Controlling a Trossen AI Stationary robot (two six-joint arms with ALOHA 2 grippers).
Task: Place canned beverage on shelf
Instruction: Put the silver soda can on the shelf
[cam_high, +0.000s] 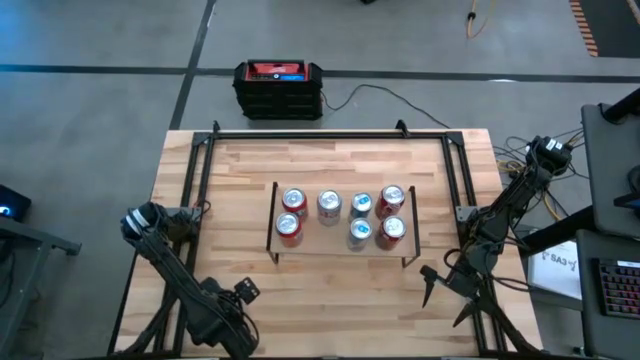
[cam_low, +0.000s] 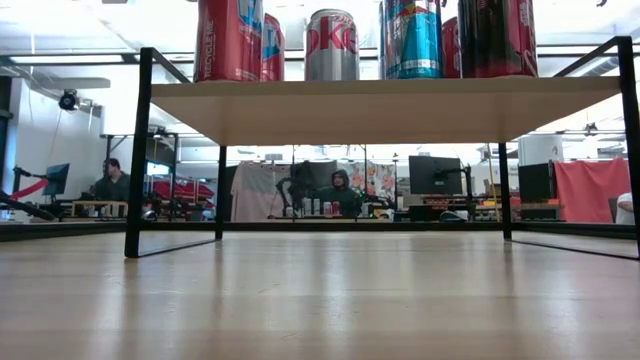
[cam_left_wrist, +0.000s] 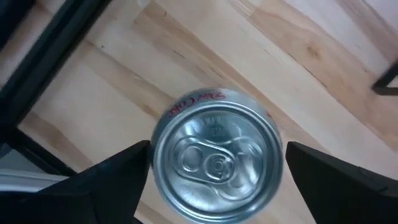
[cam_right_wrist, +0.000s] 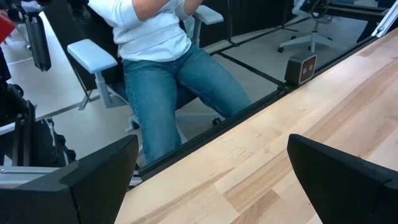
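Observation:
A silver canned beverage (cam_left_wrist: 217, 165) stands upright on its base on the wooden tabletop near the table's near left corner. In the left wrist view I look down on its pull-tab top. My left gripper (cam_high: 226, 322) points straight down over it and is open. One finger (cam_left_wrist: 118, 177) stands on each side of the can, and the other finger (cam_left_wrist: 323, 177) shows a narrow gap to it. The arm hides this can in the high view. The shelf (cam_high: 340, 251) at the table's middle carries several upright cans (cam_high: 329, 206). My right gripper (cam_high: 445, 300) waits open near the right edge.
The shelf's board (cam_low: 380, 105) stands on thin black legs (cam_low: 135, 150), with free tabletop under it and in front of it. A black frame (cam_high: 195, 175) runs along the table's edges. A seated person (cam_right_wrist: 168, 68) is beyond the table's edge. A red-and-black box (cam_high: 279, 88) sits on the floor behind the table.

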